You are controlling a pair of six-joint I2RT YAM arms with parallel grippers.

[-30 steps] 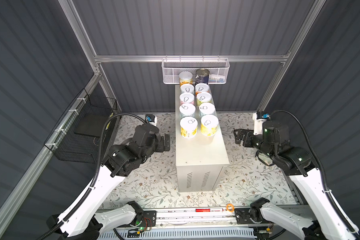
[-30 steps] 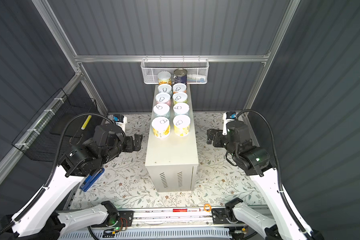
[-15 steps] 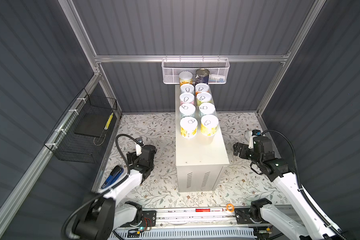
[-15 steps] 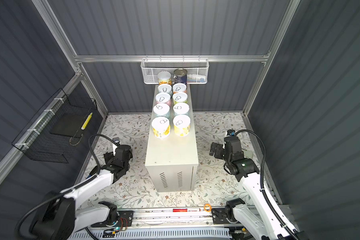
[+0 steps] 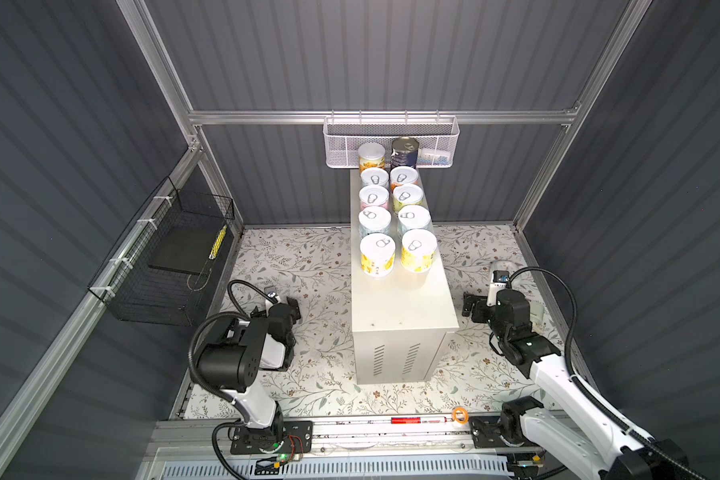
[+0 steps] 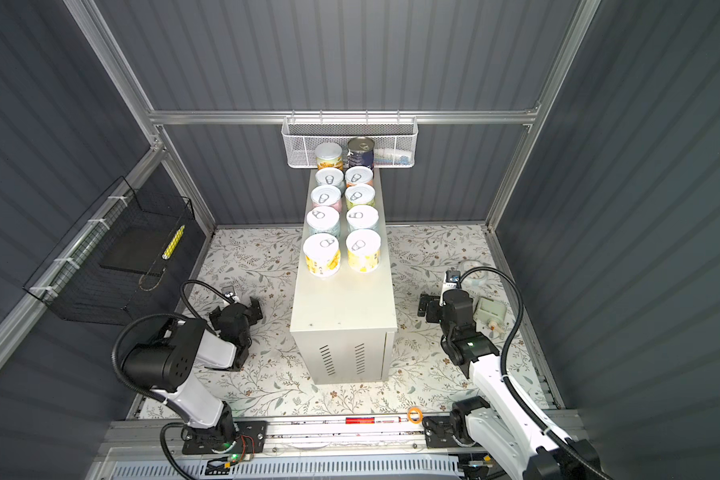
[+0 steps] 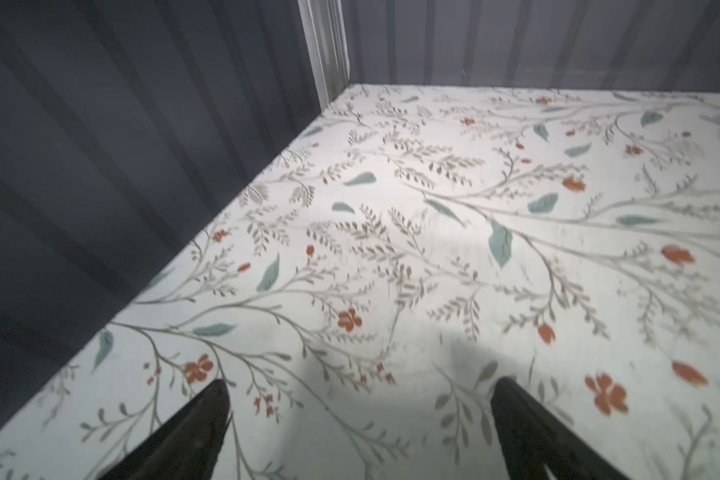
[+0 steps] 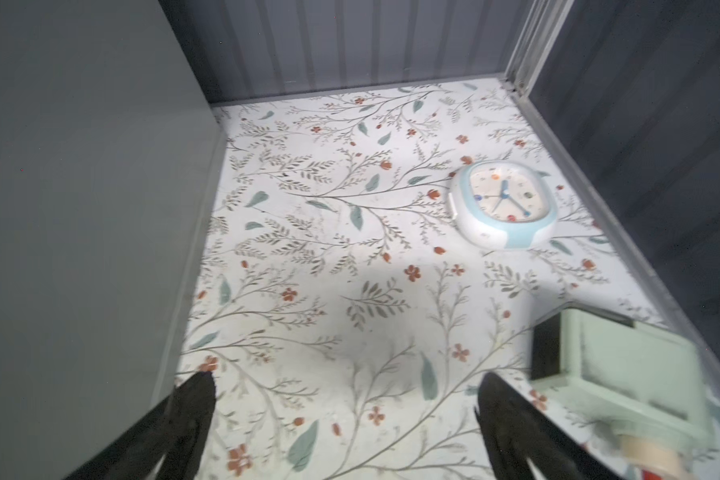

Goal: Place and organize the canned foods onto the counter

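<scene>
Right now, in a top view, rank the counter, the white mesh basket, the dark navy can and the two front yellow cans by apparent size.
1. counter
2. white mesh basket
3. front yellow cans, alike; they stand nearer the camera than the next, so that lead is unsure
4. dark navy can

A: Entry one, the carrier?
B: Floral tabletop (image 5: 308,266), across the lower middle of both top views.
A: Directly on it?
B: One white metal box (image 5: 400,303), centre, vent slots on its lower end. To its right, one white-and-blue clock (image 8: 506,203), face up, and one pale green boxy item (image 8: 624,374), lower in frame, apart from the clock.
A: On the box's flat top?
B: Cans (image 5: 377,253), ten, upright, two files of five, upper part.
</scene>
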